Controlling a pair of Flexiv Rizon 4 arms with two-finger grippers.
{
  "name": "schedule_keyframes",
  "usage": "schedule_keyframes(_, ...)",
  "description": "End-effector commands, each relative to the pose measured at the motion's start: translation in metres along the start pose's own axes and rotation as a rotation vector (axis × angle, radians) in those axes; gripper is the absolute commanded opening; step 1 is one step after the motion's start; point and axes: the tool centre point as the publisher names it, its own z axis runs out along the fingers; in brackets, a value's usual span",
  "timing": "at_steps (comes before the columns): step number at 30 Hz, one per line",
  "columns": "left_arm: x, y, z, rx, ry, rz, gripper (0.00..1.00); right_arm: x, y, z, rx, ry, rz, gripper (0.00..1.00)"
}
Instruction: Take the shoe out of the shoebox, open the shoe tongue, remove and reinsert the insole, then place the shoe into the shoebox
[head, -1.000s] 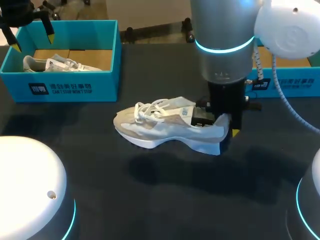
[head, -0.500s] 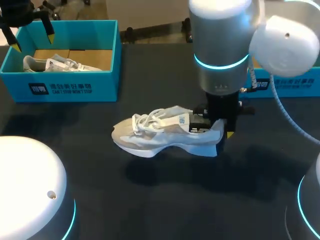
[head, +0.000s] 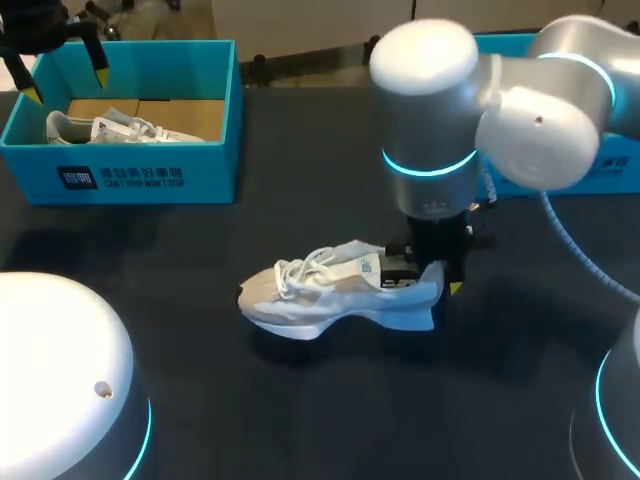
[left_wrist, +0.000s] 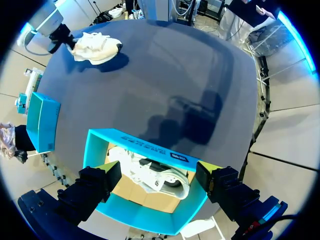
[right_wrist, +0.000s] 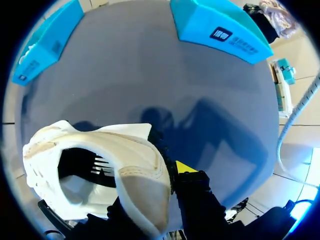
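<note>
Right gripper (head: 438, 283) is pinching the shoe (head: 330, 290) by the heel, one finger inside the collar and one outside, with the toe pointing left over the middle of the table (head: 300, 420). Whether the sole touches down, I can't tell. At the far left, the left gripper (left_wrist: 157, 170) hangs spread wide above the shoebox (head: 150, 170), where a second shoe (head: 105, 128) lies inside.

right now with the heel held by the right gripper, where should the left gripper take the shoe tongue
Pinch the free top edge of the shoe tongue, which stands up just behind the laces. Come down from above on the toe side: the right gripper is shut on the heel, blocking that end, and the sneaker sits sole-down with its toe toward the left gripper.
</note>
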Motion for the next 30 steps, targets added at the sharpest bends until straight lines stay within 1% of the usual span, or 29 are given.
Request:
schedule_keyframes(1,0.001,-0.001,0.000,-0.004,0.001,0.000,1.00,0.016,0.011,0.020,0.023,-0.007,-0.012,0.00)
schedule_keyframes(10,0.001,-0.001,0.000,-0.004,0.001,0.000,1.00,0.029,0.025,0.032,-0.004,-0.006,-0.043,0.00)
schedule_keyframes(14,0.001,-0.001,0.000,-0.004,0.001,0.000,1.00,0.033,0.030,0.036,-0.006,-0.010,-0.049,0.00)
schedule_keyframes(22,0.001,-0.001,0.000,-0.004,0.001,0.000,1.00,0.035,0.032,0.048,-0.011,-0.011,-0.039,0.00)
schedule_keyframes(24,0.001,-0.001,0.000,-0.004,0.001,0.000,1.00,0.035,0.032,0.052,-0.021,-0.027,-0.024,0.00)
schedule_keyframes(26,0.001,-0.001,0.000,-0.004,0.001,0.000,1.00,0.036,0.031,0.054,-0.028,-0.017,-0.015,0.00)
schedule_keyframes(27,0.001,-0.001,0.000,-0.004,0.001,0.000,1.00,0.036,0.031,0.056,-0.025,-0.032,-0.014,0.00)
schedule_keyframes(30,0.001,-0.001,0.000,-0.004,0.001,0.000,1.00,0.037,0.032,0.059,-0.022,-0.026,-0.009,0.00)
